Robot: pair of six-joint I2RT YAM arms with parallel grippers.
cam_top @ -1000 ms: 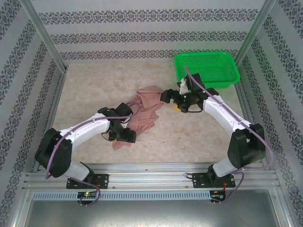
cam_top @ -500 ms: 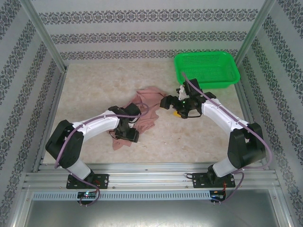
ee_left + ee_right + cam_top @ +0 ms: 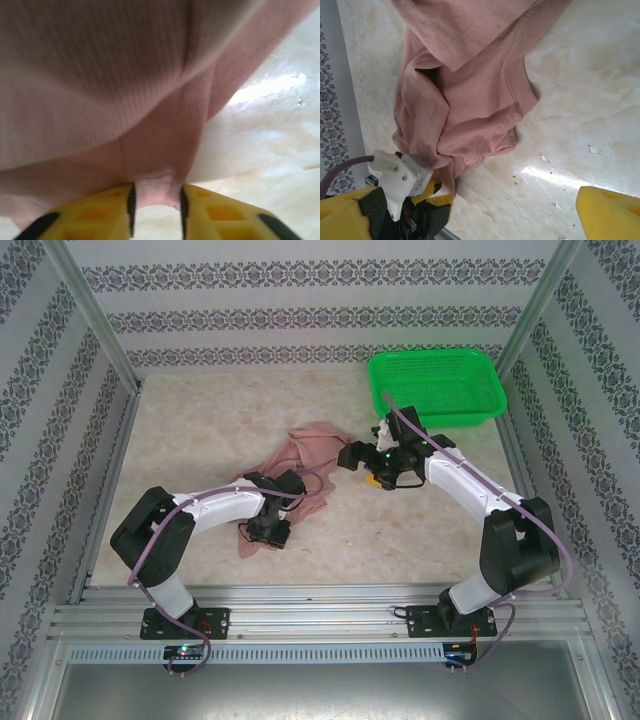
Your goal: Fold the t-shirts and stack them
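Observation:
A dusty pink t-shirt (image 3: 305, 455) lies crumpled in the middle of the table. My left gripper (image 3: 268, 532) sits at the shirt's near lower end. In the left wrist view its yellow fingers (image 3: 112, 215) press on both sides of a fold of the t-shirt (image 3: 125, 100), so my left gripper (image 3: 156, 215) is shut on the cloth. My right gripper (image 3: 368, 475) stands wide open just right of the shirt, nothing between its fingers. The right wrist view shows the bunched t-shirt (image 3: 465, 100), the left gripper (image 3: 427, 192) at its bottom corner, and my right gripper (image 3: 470, 222) over bare table.
A green mesh basket (image 3: 430, 354) stands at the back right, behind the right arm. Patterned walls and metal posts close in the beige marbled table (image 3: 200, 430). A metal rail runs along the near edge.
The left gripper has closed on the shirt's near end, and the left arm's elbow has swung right. The right gripper lowered slightly and stayed open.

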